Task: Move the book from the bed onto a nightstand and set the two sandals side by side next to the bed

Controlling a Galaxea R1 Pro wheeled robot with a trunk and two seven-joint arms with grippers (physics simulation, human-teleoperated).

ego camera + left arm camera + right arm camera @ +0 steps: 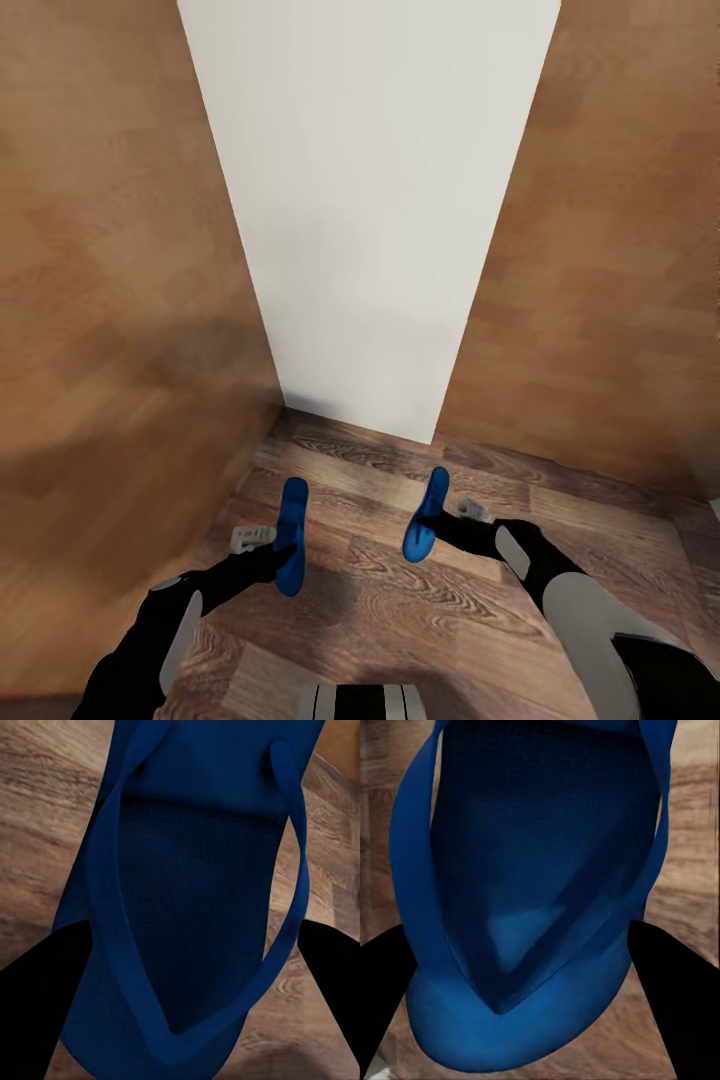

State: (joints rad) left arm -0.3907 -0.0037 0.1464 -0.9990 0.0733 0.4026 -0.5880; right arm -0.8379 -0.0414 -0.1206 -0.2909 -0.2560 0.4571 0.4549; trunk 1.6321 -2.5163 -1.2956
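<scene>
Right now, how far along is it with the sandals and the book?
Both sandals are in hand: the left hand is shut on the left sandal, the right hand on the right sandal, carried over the wood floor facing a white wall. Still left: setting them side by side next to the bed, and the book.

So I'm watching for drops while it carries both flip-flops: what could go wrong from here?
Each sandal is pinched at one end only: the left sandal in the left gripper, the right sandal in the right gripper, so either might swing or slip out. The white wall is close ahead; the arms could clip it.
</scene>
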